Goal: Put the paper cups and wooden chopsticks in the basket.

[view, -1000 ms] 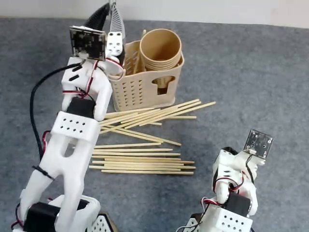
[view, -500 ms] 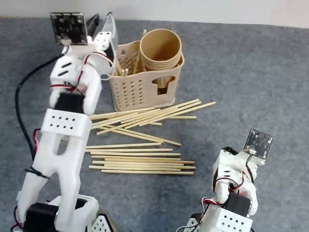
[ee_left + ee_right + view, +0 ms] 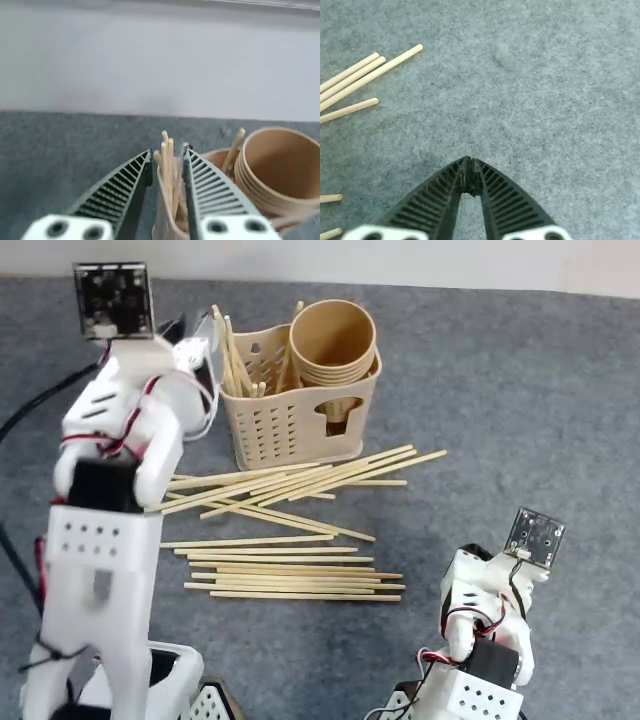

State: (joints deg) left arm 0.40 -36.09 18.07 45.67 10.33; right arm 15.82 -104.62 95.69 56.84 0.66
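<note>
- Back swings the left arm: a second ago it hung over the basket [image 3: 300, 430] rim, and now it is out to the basket's side, clear of it.
- Left tool [image 3: 167, 150] is parted a little with nothing pinched. The sticks showing between its jaws look to be standing farther off in the basket, not gripped.
- Those standing chopsticks [image 3: 226, 345] sit upright in the compartment nearest the left arm, leaning on its wall. The paper cups [image 3: 333, 340] are nested in the other compartment, so that half of the job looks done.
- Plenty left: fanned chopsticks [image 3: 300, 482] lie just in front of the basket, with a row of chopsticks [image 3: 290, 575] nearer the arms, all flat on the grey surface [image 3: 520, 390].
- Right tool [image 3: 469, 169] is closed tip to tip and empty, hanging over bare surface near a few stick ends.
- Risk one: the left tool is close to the standing sticks, and a sideways brush could lever them over the rim.
- Risk two: the basket looks light, so a nudge from the arm on the next drop could shove or tip it, cups and all.
- Risk three: thin flat sticks are hard to pinch. A grab at one end could let them swivel, slip out or scatter.
- Risk four: the stick compartment is filling, and newcomers could catch on those already in and bounce out.
</note>
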